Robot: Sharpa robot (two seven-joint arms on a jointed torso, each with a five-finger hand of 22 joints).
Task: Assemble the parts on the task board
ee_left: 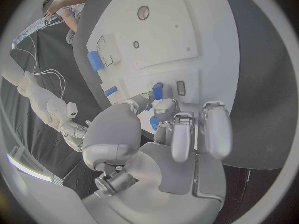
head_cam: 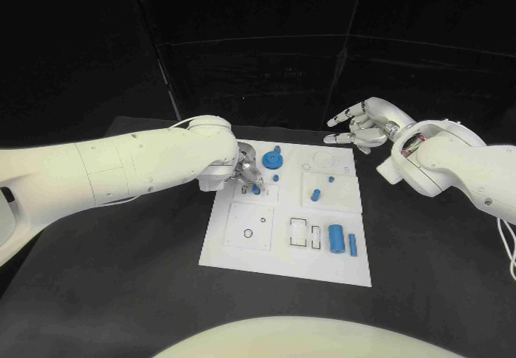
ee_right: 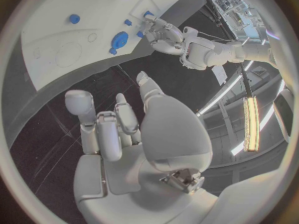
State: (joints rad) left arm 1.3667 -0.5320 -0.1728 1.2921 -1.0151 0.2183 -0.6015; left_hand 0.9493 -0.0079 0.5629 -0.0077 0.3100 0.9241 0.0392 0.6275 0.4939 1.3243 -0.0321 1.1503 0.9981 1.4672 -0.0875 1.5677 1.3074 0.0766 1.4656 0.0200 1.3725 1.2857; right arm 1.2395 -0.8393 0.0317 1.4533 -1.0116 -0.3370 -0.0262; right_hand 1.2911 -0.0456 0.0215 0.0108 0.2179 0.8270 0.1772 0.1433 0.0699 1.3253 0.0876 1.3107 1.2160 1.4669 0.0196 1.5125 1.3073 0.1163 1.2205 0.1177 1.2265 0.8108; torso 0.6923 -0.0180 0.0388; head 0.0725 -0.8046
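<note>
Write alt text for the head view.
The left hand holds a small blue part at a slot on the white task board, where more blue parts lie. The right hand hovers empty past the board's far edge.

White arms [head_cam: 129, 168], silver hands [head_cam: 360, 123]

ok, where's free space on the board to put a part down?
Bare: the task board's near strip along its front edge, and the near-left panel around the small ring. Crowded: far-left corner, where the left hand works by the blue disc. The right hand hovers off-board, beyond the far-right corner.
</note>
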